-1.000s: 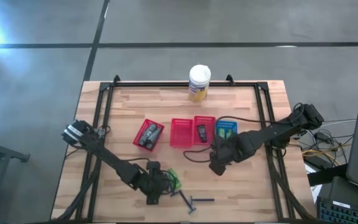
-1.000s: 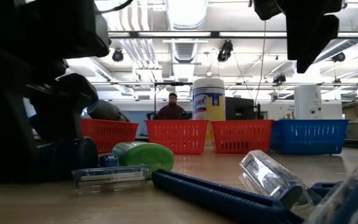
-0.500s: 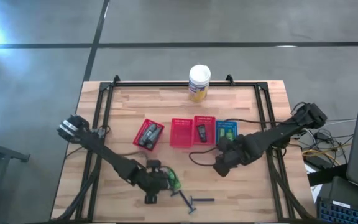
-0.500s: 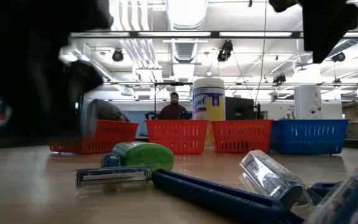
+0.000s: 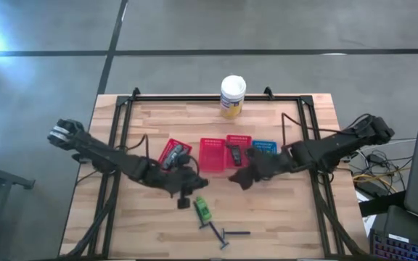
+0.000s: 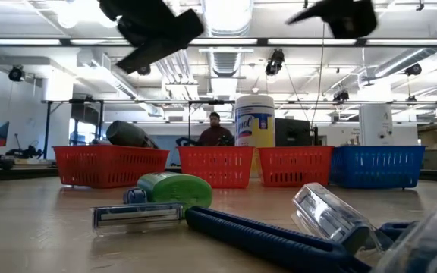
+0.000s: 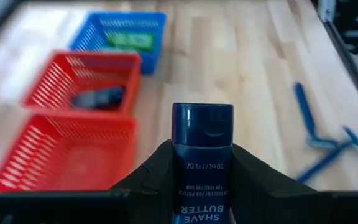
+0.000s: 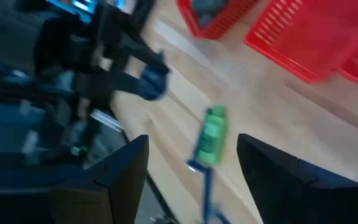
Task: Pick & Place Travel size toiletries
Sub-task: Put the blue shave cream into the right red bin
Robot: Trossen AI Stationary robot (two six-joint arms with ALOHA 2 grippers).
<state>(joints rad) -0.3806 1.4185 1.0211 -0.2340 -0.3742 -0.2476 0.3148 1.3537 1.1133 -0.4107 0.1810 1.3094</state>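
A: Which way does the tube in the left gripper (image 7: 201, 180) point?

B: The dark blue tube (image 7: 201, 146) stands lengthwise between the two fingers, its rounded cap end aimed away from the wrist, toward the three red baskets (image 7: 82, 81) and the blue basket (image 7: 120, 37). The fingers are pressed against its sides, pinching it. It is lifted off the wooden table (image 5: 281, 217), just in front of the leftmost red basket (image 5: 173, 156).

A: What does it look like?

B: Glossy navy, with white lettering that reads "SHAVE BUTTER" upside down in the left wrist view. Its lower end is cut off by the bottom edge of the picture.

A: And the other toiletries?

B: A bright green tube (image 5: 202, 210) lies flat near the table's front edge, its long axis running roughly front to back. Just in front of it lie thin dark razors (image 5: 223, 234), T-shaped. In the low view one razor's blue handle (image 6: 256, 239) slants across the foreground and its clear head (image 6: 328, 216) is partly cut off.

A: The right gripper (image 5: 239, 177)?

B: It hangs above the table in front of the middle baskets, fingers (image 8: 120, 171) spread with nothing between them. A dark packet (image 5: 234, 154) lies in one red basket; the contents of the others are hard to make out
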